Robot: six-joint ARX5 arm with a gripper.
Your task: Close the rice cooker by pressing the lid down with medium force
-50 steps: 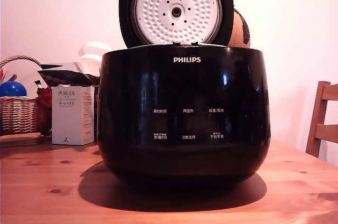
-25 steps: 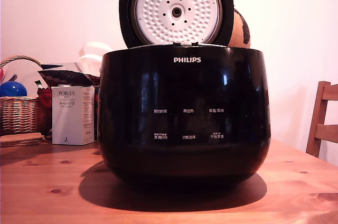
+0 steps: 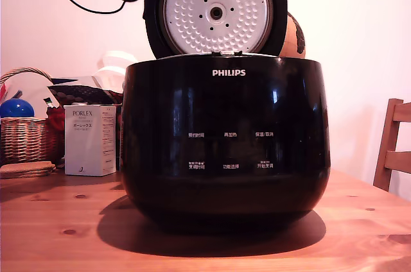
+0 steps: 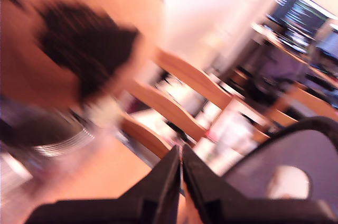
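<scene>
Setting: knotty orange-brown pine table (image 3: pixel 58 233) against a plain white wall; slatted wooden chair (image 3: pixel 392 150) cut off at the exterior view's right edge.

Item 1: the rice cooker (image 3: pixel 225 150), large glossy black rounded appliance, white "PHILIPS" lettering, centre of table, filling most of the exterior view.

Item 2: the lid (image 3: pixel 215 10), round glossy black shell with white dimpled metal inner plate and central knob, standing upright on its rear hinge, so open; top rim cropped.

Item 3: the gripper (image 4: pixel 181 168), black, jaws together, nothing between them. Wrist view motion-blurred; it seems to sit behind the lid, presumably to push it forward.

Item 4: white "PORLEX" carton (image 3: pixel 90 140) and woven wicker basket (image 3: pixel 26 137), exterior view's left, clear of the work.
</scene>
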